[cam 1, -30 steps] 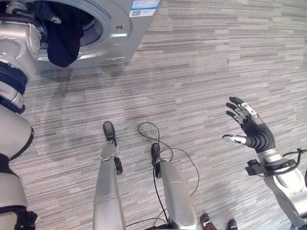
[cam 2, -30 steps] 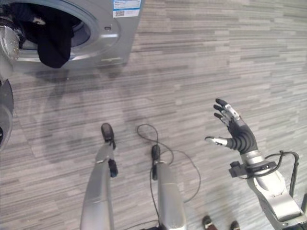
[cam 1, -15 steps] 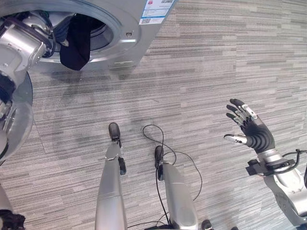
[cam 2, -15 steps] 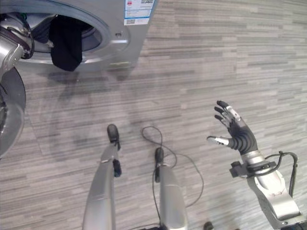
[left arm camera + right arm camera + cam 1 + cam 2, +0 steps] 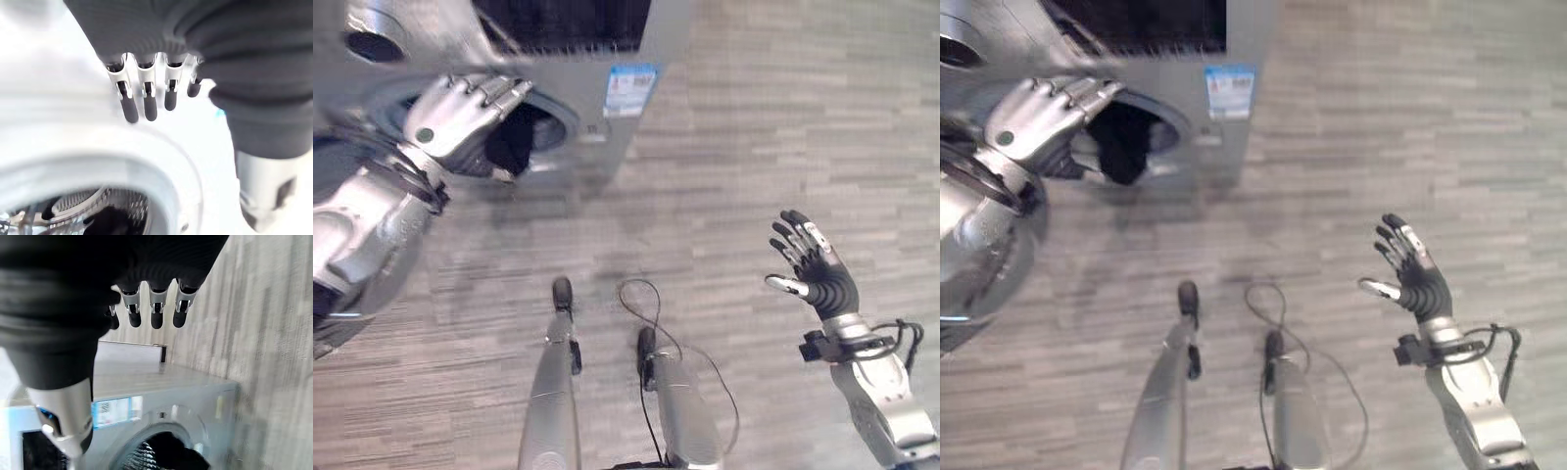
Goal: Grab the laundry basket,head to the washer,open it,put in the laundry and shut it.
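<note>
A dark cloth (image 5: pixel 512 147) hangs out of the round mouth of the washer (image 5: pixel 607 59), up at about 11 o'clock in the head views. Part of it is inside the drum and part droops over the lower edge of the opening. The washer is grey and has a small blue and white sticker (image 5: pixel 631 90) on its front, just to the right of the opening.

The left hand (image 5: pixel 460 116) is right by the opening, just left of the cloth, with its fingers lying loose and holding nothing. You cannot tell if it touches the cloth.

The right hand (image 5: pixel 811 269) is well apart, at about 4 o'clock, up in the air over the grey striped floor (image 5: pixel 754 147). Its fingers are spread wide and it is empty.
</note>
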Tool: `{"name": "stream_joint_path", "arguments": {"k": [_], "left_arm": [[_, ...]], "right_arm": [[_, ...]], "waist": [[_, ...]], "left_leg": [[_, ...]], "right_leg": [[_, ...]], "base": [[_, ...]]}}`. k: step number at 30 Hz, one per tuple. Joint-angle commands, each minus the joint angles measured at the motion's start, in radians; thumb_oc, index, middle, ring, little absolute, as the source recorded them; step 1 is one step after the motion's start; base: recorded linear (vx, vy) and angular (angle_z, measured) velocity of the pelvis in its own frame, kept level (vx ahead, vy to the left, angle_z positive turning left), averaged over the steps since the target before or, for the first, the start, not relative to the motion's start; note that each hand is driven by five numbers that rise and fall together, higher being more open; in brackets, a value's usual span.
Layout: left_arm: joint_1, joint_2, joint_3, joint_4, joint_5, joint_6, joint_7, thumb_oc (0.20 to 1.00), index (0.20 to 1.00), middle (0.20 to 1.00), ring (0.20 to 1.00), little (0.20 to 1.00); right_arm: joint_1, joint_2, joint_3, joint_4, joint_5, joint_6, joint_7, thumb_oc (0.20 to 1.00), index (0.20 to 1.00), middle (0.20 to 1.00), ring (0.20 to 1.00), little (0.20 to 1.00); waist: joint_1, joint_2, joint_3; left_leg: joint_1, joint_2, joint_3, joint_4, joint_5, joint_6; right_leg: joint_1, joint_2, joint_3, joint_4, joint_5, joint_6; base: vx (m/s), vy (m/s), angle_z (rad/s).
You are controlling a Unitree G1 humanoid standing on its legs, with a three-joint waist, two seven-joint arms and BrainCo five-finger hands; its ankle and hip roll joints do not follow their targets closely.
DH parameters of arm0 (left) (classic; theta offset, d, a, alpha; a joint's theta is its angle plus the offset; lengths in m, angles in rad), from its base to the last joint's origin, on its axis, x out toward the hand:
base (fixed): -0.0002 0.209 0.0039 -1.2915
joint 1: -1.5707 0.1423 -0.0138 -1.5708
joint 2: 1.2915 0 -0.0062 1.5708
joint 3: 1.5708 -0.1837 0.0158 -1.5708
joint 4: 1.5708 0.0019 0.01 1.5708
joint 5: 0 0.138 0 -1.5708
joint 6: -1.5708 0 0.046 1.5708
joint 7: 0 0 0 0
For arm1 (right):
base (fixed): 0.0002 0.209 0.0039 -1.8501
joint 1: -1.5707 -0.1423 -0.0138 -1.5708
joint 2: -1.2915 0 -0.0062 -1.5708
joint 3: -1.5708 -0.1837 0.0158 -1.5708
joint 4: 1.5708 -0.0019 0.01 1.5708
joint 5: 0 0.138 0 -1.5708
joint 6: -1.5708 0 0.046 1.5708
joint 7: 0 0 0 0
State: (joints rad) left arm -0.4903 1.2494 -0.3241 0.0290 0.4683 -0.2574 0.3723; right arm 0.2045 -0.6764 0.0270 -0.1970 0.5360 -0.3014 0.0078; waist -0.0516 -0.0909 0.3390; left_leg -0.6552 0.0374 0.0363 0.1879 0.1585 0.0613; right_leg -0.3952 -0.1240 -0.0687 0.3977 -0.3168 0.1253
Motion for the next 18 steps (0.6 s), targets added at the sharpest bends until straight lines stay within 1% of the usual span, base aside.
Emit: {"name": "stream_joint_path", "arguments": {"k": [1,2,3,5,6,7,8,9,10,11,12,13,14,16,17,18], "left_arm": [[0.145,-0.029,0.086,-0.007,-0.102,-0.079,-0.076,1.000,1.000,1.000,1.000,1.000],[0.232,-0.076,0.128,-0.024,-0.164,-0.089,-0.085,1.000,1.000,1.000,1.000,1.000],[0.349,-0.111,0.215,-0.061,-0.220,-0.096,-0.105,1.000,1.000,1.000,1.000,1.000],[0.476,-0.196,0.276,-0.091,-0.329,-0.106,-0.132,1.000,1.000,1.000,1.000,1.000],[0.494,-0.198,0.293,-0.099,-0.333,-0.104,-0.137,1.000,1.000,1.000,1.000,1.000],[0.592,-0.280,0.311,-0.120,-0.425,-0.113,-0.183,1.000,1.000,1.000,1.000,1.000],[0.594,-0.280,0.314,-0.121,-0.425,-0.112,-0.184,1.000,1.000,1.000,1.000,1.000],[0.677,-0.412,0.292,-0.096,-0.565,-0.107,-0.254,1.000,1.000,1.000,1.000,1.000],[0.696,-0.453,0.284,-0.086,-0.608,-0.102,-0.269,1.000,1.000,1.000,1.000,1.000],[0.696,-0.453,0.284,-0.086,-0.608,-0.102,-0.269,1.000,1.000,1.000,1.000,1.000],[0.717,-0.495,0.274,-0.065,-0.641,-0.095,-0.280,1.000,1.000,1.000,1.000,1.000],[0.743,-0.559,0.254,-0.016,-0.672,-0.087,-0.291,1.000,1.000,1.000,1.000,1.000],[0.746,-0.604,0.240,0.036,-0.688,-0.078,-0.289,1.000,1.000,1.000,1.000,1.000],[0.756,-0.672,0.212,0.127,-0.684,-0.072,-0.287,1.000,1.000,1.000,1.000,1.000],[0.758,-0.688,0.198,0.165,-0.677,-0.072,-0.286,1.000,1.000,1.000,1.000,1.000],[0.757,-0.689,0.198,0.166,-0.677,-0.073,-0.286,1.000,1.000,1.000,1.000,1.000]], "right_arm": [[0.076,-0.014,-0.045,0.017,-0.028,-0.003,0.011,1.000,1.000,1.000,1.000,1.000],[0.077,0.002,-0.050,0.036,-0.028,0.003,0.011,1.000,1.000,1.000,1.000,1.000],[0.079,0.003,-0.044,0.051,-0.034,0.012,0.013,1.000,1.000,1.000,1.000,1.000],[0.080,0.023,-0.038,0.077,-0.035,0.023,0.019,1.000,1.000,1.000,1.000,1.000],[0.077,0.019,-0.032,0.078,-0.034,0.022,0.019,1.000,1.000,1.000,1.000,1.000],[0.071,0.033,-0.018,0.107,-0.056,0.038,0.021,1.000,1.000,1.000,1.000,1.000],[0.070,0.032,-0.017,0.107,-0.056,0.038,0.020,1.000,1.000,1.000,1.000,1.000],[0.055,0.061,0.007,0.146,-0.059,0.053,0.030,1.000,1.000,1.000,1.000,1.000],[0.049,0.071,0.018,0.157,-0.051,0.056,0.033,1.000,1.000,1.000,1.000,1.000],[0.049,0.071,0.018,0.157,-0.051,0.056,0.033,1.000,1.000,1.000,1.000,1.000],[0.046,0.083,0.032,0.182,-0.048,0.059,0.033,1.000,1.000,1.000,1.000,1.000],[0.046,0.103,0.052,0.215,-0.053,0.065,0.035,1.000,1.000,1.000,1.000,1.000],[0.044,0.119,0.066,0.239,-0.057,0.068,0.033,1.000,1.000,1.000,1.000,1.000],[0.048,0.150,0.092,0.290,-0.072,0.075,0.033,1.000,1.000,1.000,1.000,1.000],[0.052,0.160,0.096,0.307,-0.079,0.077,0.034,1.000,1.000,1.000,1.000,1.000],[0.052,0.160,0.096,0.308,-0.079,0.077,0.035,1.000,1.000,1.000,1.000,1.000]], "waist": [[-0.017,0.031,-0.097],[-0.001,0.032,-0.102],[-0.007,0.038,-0.109],[0.004,0.043,-0.116],[-0.003,0.043,-0.115],[0.007,0.048,-0.123],[0.006,0.047,-0.123],[0.019,0.061,-0.138],[0.022,0.062,-0.142],[0.022,0.062,-0.142],[0.027,0.063,-0.146],[0.031,0.062,-0.157],[0.034,0.060,-0.166],[0.041,0.058,-0.179],[0.042,0.057,-0.183],[0.043,0.057,-0.182]], "left_leg": [[0.024,-0.007,-0.006,-0.013,-0.110,-0.110],[0.041,-0.007,-0.008,-0.020,-0.103,-0.111],[0.062,-0.006,-0.010,-0.030,-0.098,-0.110],[0.097,-0.003,-0.016,-0.042,-0.089,-0.109],[0.101,-0.003,-0.016,-0.045,-0.088,-0.109],[0.137,0.001,-0.020,-0.057,-0.082,-0.107],[0.138,0.001,-0.020,-0.057,-0.081,-0.107],[0.177,0.012,-0.021,-0.071,-0.056,-0.096],[0.196,0.014,-0.023,-0.077,-0.056,-0.095],[0.196,0.014,-0.023,-0.077,-0.056,-0.095],[0.213,0.015,-0.026,-0.082,-0.053,-0.093],[0.242,0.016,-0.029,-0.092,-0.050,-0.092],[0.259,0.017,-0.032,-0.103,-0.046,-0.094],[0.293,0.019,-0.037,-0.127,-0.035,-0.097],[0.306,0.020,-0.038,-0.134,-0.031,-0.098],[0.308,0.020,-0.038,-0.135,-0.031,-0.098]], "right_leg": [[0.131,0.041,-0.038,-0.134,0.019,-0.073],[0.144,0.042,-0.044,-0.136,0.019,-0.075],[0.162,0.042,-0.046,-0.141,0.018,-0.077],[0.187,0.044,-0.058,-0.144,0.016,-0.081],[0.190,0.044,-0.059,-0.146,0.016,-0.082],[0.217,0.047,-0.064,-0.149,0.015,-0.085],[0.218,0.047,-0.065,-0.149,0.015,-0.085],[0.249,0.057,-0.086,-0.153,0.031,-0.087],[0.262,0.058,-0.089,-0.155,0.032,-0.087],[0.262,0.058,-0.089,-0.155,0.032,-0.087],[0.280,0.060,-0.092,-0.159,0.031,-0.089],[0.301,0.060,-0.096,-0.159,0.035,-0.088],[0.318,0.062,-0.099,-0.165,0.039,-0.086],[0.349,0.063,-0.107,-0.181,0.046,-0.085],[0.366,0.064,-0.109,-0.188,0.046,-0.087],[0.367,0.064,-0.110,-0.189,0.046,-0.087]], "base": [[0.00,-0.056,-0.01],[0.02,-0.053,0.15],[0.01,-0.051,0.18],[0.01,-0.042,0.13],[0.01,-0.051,0.07],[0.01,-0.035,0.10],[-0.03,-0.059,0.24],[-0.03,-0.034,0.20],[-0.03,-0.033,0.13],[0.02,-0.031,0.04],[0.03,-0.048,0.05],[0.04,-0.071,0.04],[0.05,-0.059,0.06],[0.02,-0.050,0.15],[0.00,-0.035,0.18],[-0.02,-0.048,0.13]]}}
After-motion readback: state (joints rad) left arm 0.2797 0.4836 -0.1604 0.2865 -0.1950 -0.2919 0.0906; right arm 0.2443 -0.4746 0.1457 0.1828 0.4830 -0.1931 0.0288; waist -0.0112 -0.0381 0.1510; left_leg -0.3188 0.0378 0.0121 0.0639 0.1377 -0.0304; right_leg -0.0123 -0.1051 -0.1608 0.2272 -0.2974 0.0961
